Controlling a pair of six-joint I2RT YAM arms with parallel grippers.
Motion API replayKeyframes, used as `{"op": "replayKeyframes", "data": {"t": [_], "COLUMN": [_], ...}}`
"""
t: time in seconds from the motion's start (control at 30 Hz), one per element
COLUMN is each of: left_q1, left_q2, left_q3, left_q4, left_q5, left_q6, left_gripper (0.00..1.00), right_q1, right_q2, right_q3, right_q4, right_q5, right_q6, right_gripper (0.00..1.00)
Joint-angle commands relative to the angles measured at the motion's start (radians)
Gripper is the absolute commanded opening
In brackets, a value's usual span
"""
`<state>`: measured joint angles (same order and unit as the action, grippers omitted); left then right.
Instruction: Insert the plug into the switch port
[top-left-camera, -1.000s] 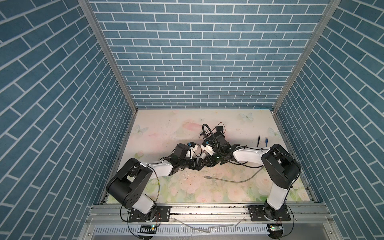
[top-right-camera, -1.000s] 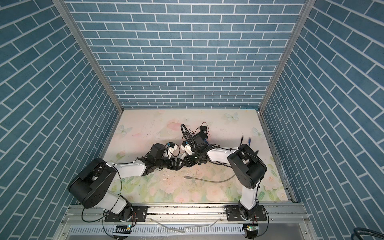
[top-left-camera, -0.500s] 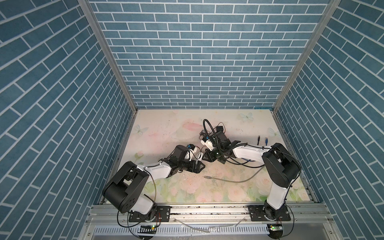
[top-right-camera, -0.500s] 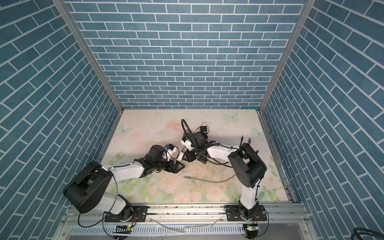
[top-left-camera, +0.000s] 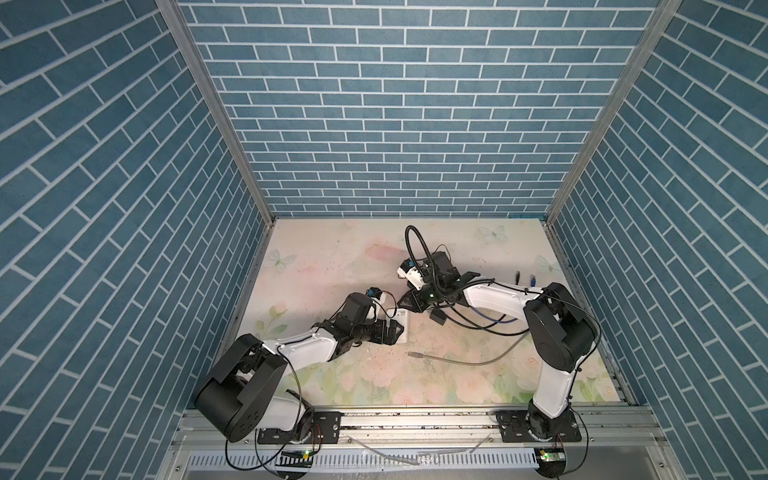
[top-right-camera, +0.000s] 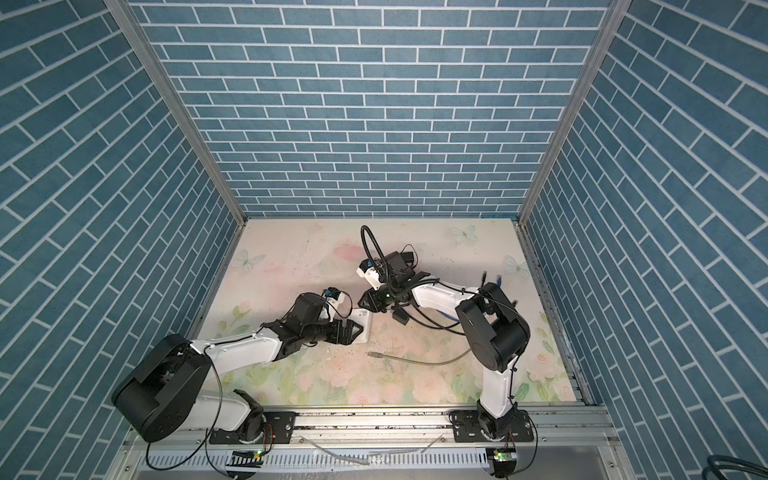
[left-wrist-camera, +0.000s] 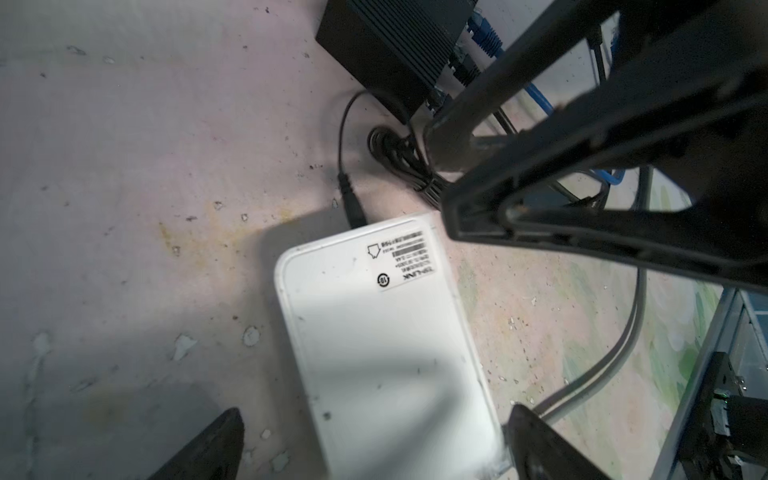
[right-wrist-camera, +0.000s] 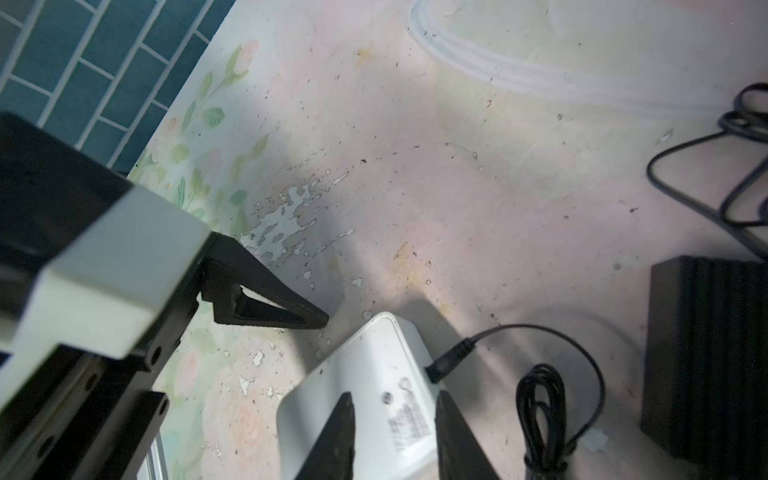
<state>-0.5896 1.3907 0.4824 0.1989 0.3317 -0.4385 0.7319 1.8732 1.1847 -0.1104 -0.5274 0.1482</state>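
The white switch (left-wrist-camera: 390, 345) lies flat with its label up, in both top views (top-left-camera: 402, 331) (top-right-camera: 363, 329). A black plug (left-wrist-camera: 353, 210) on a thin black cord sits with its tip in the switch's end face (right-wrist-camera: 446, 360). My left gripper (left-wrist-camera: 376, 440) is open, one finger on each side of the switch body (top-left-camera: 392, 331). My right gripper (right-wrist-camera: 397, 419) hovers over the switch's labelled end (top-left-camera: 406, 301), its jaws a little apart with nothing between them.
A black ribbed adapter box (left-wrist-camera: 390, 45) stands close behind the switch (right-wrist-camera: 706, 353), with a bundled black cord (right-wrist-camera: 540, 415) and blue cables (left-wrist-camera: 484, 35). A grey cable with a metal end (top-left-camera: 415, 355) lies nearer the front. Two loose cable ends (top-left-camera: 524, 277) rest at the right.
A second ago both grippers were bunched together at the switch. The right gripper has drawn back toward the far side, and the left arm has shifted nearer the front.
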Motion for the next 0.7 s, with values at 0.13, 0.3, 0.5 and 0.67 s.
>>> {"op": "replayKeyframes", "data": {"t": [0.13, 0.3, 0.5, 0.67], "left_q1": [0.012, 0.013, 0.002, -0.017], "left_q2": [0.004, -0.017, -0.048, -0.033], "left_q3": [-0.031, -0.016, 0.04, 0.087], "left_q4": [0.002, -0.008, -0.128, -0.227], "left_q5": [-0.046, -0.05, -0.145, -0.257], "left_q6": [-0.018, -0.024, -0.076, -0.132], "left_gripper": [0.99, 1.0, 0.99, 1.0], "right_q1": [0.0, 0.0, 0.0, 0.0], "right_q2": [0.019, -0.035, -0.07, -0.095], "right_q3": [0.033, -0.004, -0.04, -0.118], "right_q4": [0.005, 0.006, -0.1, -0.097], "right_q5": [-0.012, 0.035, 0.146, 0.14], "right_q6": [-0.017, -0.013, -0.002, -0.008], "right_gripper": [0.33, 0.33, 0.32, 0.33]}}
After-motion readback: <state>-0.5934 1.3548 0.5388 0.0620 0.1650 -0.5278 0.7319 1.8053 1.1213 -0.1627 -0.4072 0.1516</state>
